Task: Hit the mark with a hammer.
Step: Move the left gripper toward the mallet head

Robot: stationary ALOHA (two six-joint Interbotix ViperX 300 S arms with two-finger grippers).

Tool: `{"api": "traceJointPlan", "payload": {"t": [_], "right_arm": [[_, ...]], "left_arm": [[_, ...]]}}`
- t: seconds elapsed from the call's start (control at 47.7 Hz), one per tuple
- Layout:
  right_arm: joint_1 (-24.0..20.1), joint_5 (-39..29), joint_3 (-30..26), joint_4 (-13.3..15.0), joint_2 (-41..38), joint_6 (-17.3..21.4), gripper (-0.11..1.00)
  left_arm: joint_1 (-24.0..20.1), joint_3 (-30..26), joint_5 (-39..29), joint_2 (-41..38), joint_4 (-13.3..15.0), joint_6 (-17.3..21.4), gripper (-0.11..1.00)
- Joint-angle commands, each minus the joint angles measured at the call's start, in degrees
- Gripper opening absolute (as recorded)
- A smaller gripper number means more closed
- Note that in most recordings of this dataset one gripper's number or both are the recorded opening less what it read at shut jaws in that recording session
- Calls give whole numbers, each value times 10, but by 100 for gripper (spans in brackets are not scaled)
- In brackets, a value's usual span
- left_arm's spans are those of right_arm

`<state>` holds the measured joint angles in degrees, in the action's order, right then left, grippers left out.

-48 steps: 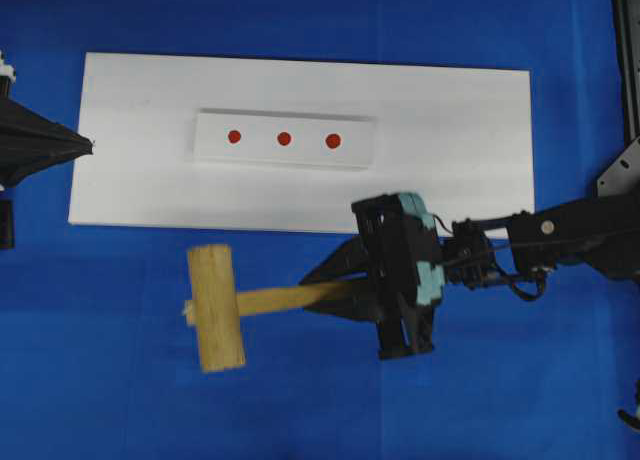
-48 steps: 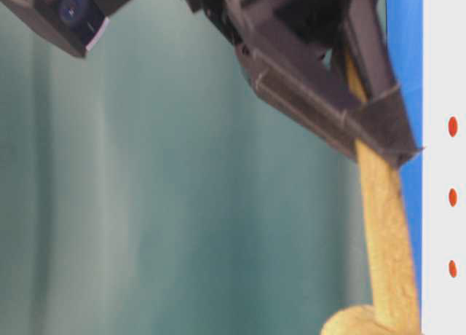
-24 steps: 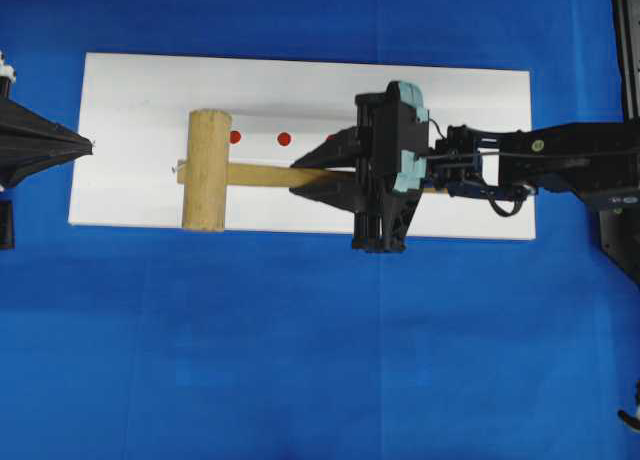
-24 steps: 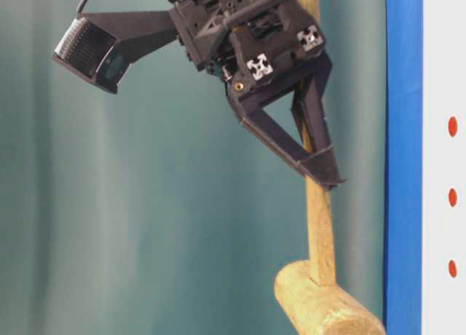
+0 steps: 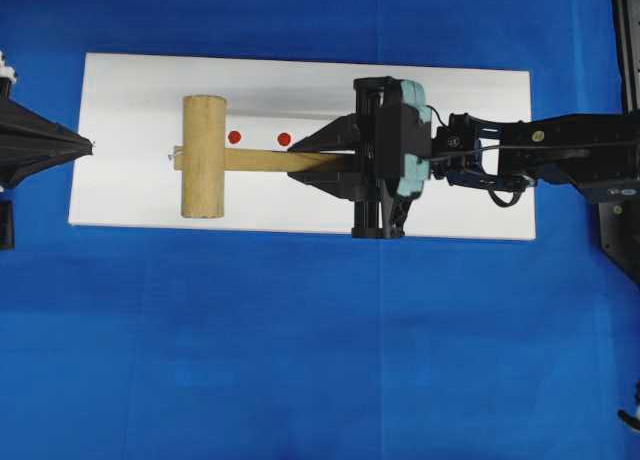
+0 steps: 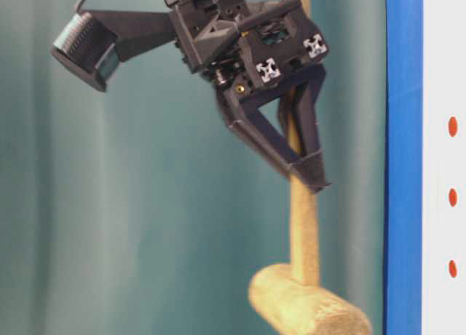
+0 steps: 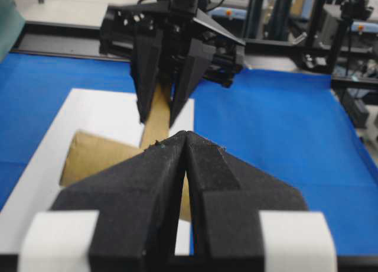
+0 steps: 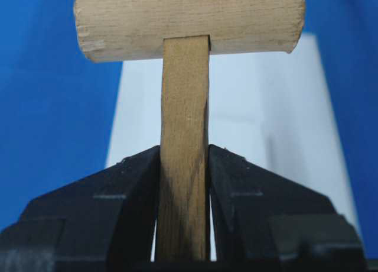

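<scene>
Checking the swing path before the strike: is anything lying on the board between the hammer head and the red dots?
Nothing visible does. The right gripper holds the hammer above the white board, bare around the dots.

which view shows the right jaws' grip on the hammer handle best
The right wrist view: the right gripper visibly clamps both flat sides of the hammer handle. The overhead view shows the grip from above, the table-level view from the side, and the left wrist view partly hidden.
</scene>
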<state>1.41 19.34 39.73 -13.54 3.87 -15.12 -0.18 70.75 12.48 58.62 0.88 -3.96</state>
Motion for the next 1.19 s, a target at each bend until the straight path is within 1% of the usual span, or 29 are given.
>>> {"api": "traceJointPlan", "payload": {"t": [0.0, 0.021, 0.105, 0.251, 0.398, 0.419, 0.503, 0.628, 0.733, 1.173], "right_arm": [[4, 17, -10, 2, 22, -36, 10], [6, 18, -9, 2, 22, -55, 10], [7, 21, -9, 1, 22, -113, 10], [8, 34, -9, 0, 22, -197, 10], [7, 56, -7, 0, 22, -263, 10], [7, 60, -7, 0, 22, -277, 10], [7, 63, -7, 0, 22, -304, 10], [7, 76, -6, 0, 22, -331, 10], [7, 85, -6, 0, 23, -344, 10], [8, 94, -8, -2, 22, -348, 10]], "left_arm": [[0, -5, 3, -3, 1, -9, 0], [-1, -5, 3, -4, 1, -11, 0], [-4, -5, 3, -4, 1, -25, 0], [-15, -5, 3, -4, 1, -55, 0], [-33, -4, 3, -3, 1, -90, 0], [-36, -4, 3, -3, 2, -92, 0], [-47, -4, 1, -4, 1, -104, 0], [-57, -4, -3, -4, 2, -117, 0], [-57, -4, -9, -4, 1, -119, 0], [-58, -4, -20, -5, 1, -120, 0]]}}
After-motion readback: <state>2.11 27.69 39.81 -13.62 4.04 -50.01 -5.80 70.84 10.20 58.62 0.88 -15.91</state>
